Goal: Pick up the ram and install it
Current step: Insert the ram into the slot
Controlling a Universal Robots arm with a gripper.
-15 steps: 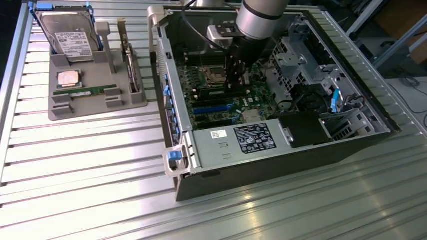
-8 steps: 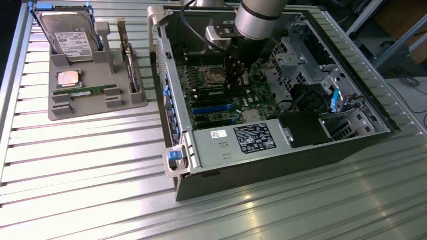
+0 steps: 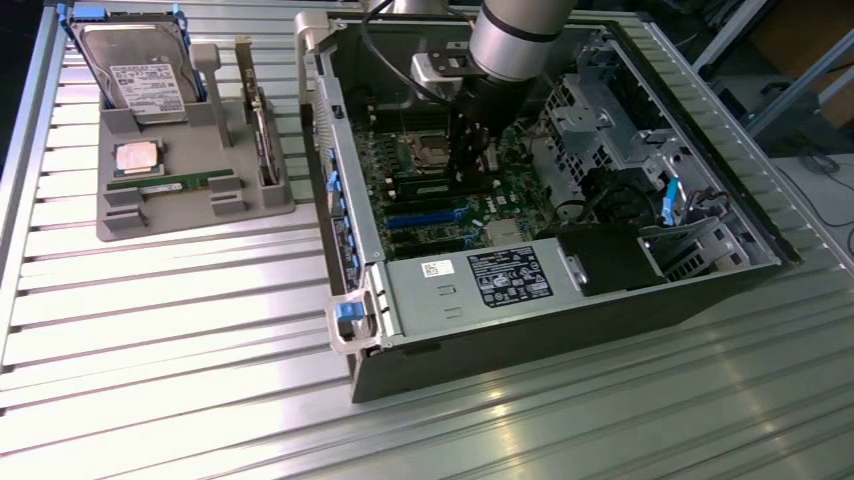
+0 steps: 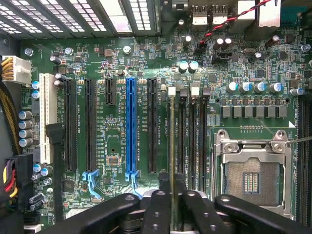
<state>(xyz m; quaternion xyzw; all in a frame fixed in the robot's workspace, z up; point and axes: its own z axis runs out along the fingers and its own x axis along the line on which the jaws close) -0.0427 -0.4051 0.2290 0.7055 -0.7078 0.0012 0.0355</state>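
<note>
Grey plastic holder (image 3: 200, 212) sits on the counter (image 3: 187, 320) at the exterior view's left. To its right, the arm reaches into the open computer case (image 3: 561, 335). Inside, the ram (image 4: 171, 136) stands edge-up in a motherboard (image 4: 97, 58) slot beside the processor socket (image 4: 253, 178). The fingers (image 4: 161, 207) are slightly parted astride its end, not pinching.

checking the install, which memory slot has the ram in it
The end slot next to the long black expansion slot: the ram stands edge-on in it; the others look empty.
</note>
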